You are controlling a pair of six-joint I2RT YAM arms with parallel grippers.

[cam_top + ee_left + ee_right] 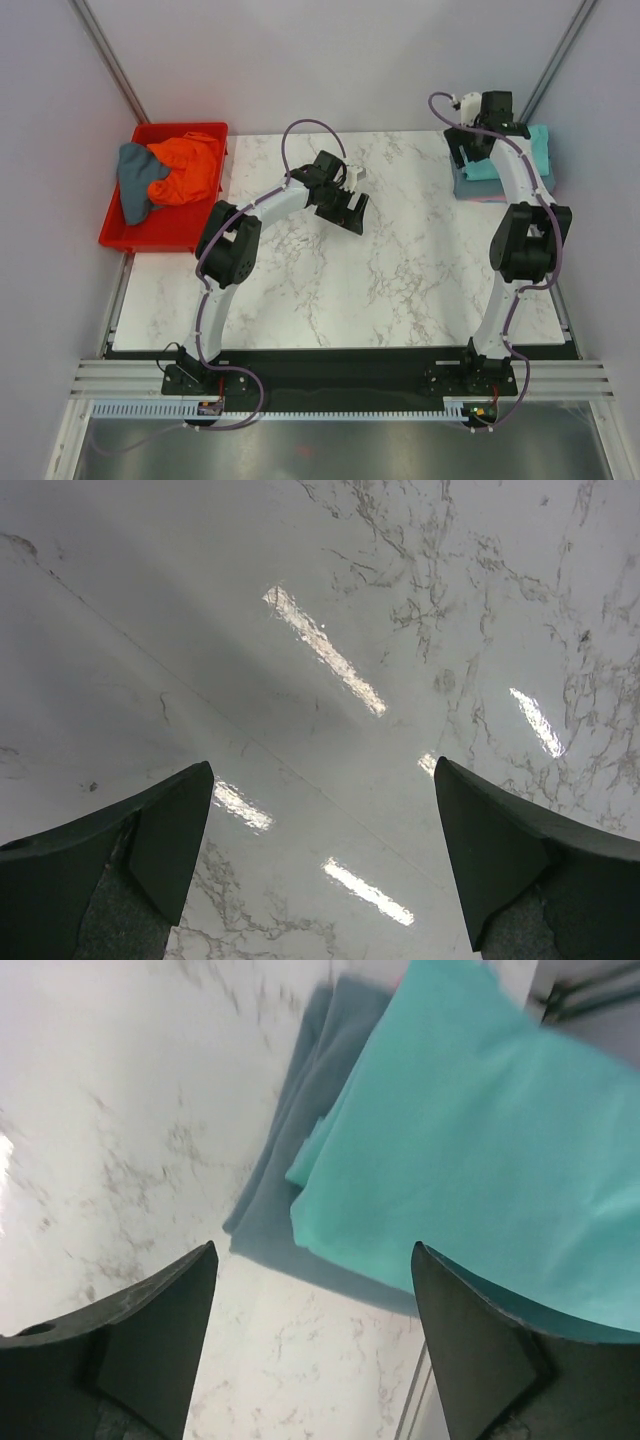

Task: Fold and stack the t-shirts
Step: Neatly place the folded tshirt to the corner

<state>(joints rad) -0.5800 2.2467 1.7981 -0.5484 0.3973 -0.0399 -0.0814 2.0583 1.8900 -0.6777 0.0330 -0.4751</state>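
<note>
A folded teal t-shirt (pixel 536 152) lies on a folded grey-blue one (pixel 470 186) at the table's far right corner; both show in the right wrist view, teal (pixel 470 1150) over grey-blue (pixel 290 1160). My right gripper (pixel 468 150) hovers above that stack's left edge, open and empty (pixel 315 1260). A crumpled orange t-shirt (pixel 188 167) and a grey-blue one (pixel 138 180) lie in the red tray (pixel 150 238) at far left. My left gripper (pixel 350 210) is open and empty above bare marble (pixel 320 770) in the middle of the table.
The marble table (pixel 340 290) ends at a metal rail on the right, just past the stack. Grey walls and slanted frame posts stand behind. The red tray sits on the table's far left corner.
</note>
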